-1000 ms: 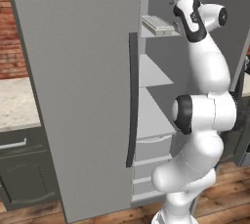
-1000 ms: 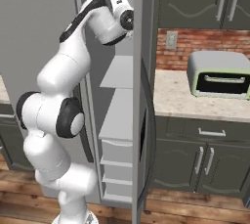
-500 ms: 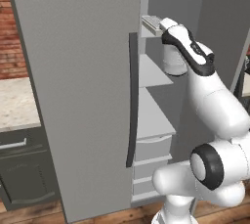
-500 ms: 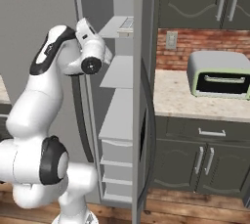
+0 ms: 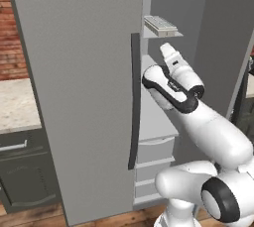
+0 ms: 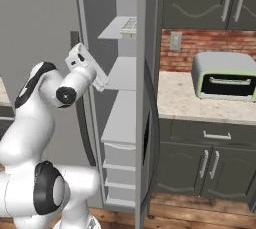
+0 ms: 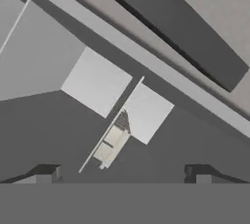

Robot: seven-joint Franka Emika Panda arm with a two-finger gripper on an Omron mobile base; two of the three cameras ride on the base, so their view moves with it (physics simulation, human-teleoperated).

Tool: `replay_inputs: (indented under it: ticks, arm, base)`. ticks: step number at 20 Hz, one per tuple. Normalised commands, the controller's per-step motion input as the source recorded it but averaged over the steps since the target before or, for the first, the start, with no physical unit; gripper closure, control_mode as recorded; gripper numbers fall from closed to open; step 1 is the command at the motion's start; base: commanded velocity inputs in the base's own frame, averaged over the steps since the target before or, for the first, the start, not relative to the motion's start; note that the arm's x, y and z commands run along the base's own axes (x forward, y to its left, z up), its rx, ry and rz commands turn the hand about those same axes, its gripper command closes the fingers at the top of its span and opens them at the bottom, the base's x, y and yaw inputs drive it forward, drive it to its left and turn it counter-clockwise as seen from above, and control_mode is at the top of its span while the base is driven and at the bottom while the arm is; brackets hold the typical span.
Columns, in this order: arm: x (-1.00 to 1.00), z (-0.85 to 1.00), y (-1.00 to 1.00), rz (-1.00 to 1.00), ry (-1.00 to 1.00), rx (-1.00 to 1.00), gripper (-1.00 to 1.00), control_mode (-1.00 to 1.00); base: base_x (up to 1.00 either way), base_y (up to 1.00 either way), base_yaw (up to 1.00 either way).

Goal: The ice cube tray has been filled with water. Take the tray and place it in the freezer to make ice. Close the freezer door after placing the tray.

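Standing wide open in front of you is the freezer [image 5: 163, 122], the tall narrow part with white shelves. Next to it you have the big plain grey door [image 5: 74, 87] with its long dark handle [image 5: 134, 102], shut and close beside the arm. The freezer door [image 6: 146, 123] swings out on the other side, edge-on in the right base view, between the shelves and the counter [image 6: 200, 100]. On that counter sits the green toaster oven [image 6: 225, 75], well apart. Your ice cube tray [image 5: 159, 25] lies flat on a high shelf. The gripper [image 7: 122, 171] hangs below it, fingers spread wide, holding nothing.
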Motion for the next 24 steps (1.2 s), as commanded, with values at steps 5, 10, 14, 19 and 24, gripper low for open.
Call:
replay_inputs:
  ticks: [5, 10, 14, 19, 24]
  arm:
    - [-0.64, 0.29, 0.0, -0.29, 0.53, 0.0, -1.0, -1.0]
    - [-0.33, 0.8, 0.0, -0.25, 0.56, 0.0, -1.0, -1.0]
    - [-0.05, 1.0, 0.0, -0.19, 0.47, -0.01, -1.0, -1.0]
    - [-0.13, 1.0, 0.12, -0.11, 0.3, -0.06, -1.0, -1.0]
    - [-0.42, 0.61, 0.29, -0.02, 0.19, -0.14, -1.0, -1.0]
  base:
    - [0.0, 0.0, 0.0]
    - [0.0, 0.0, 0.0]
    - [0.0, 0.0, 0.0]
    - [0.0, 0.0, 0.0]
    - [0.0, 0.0, 0.0]
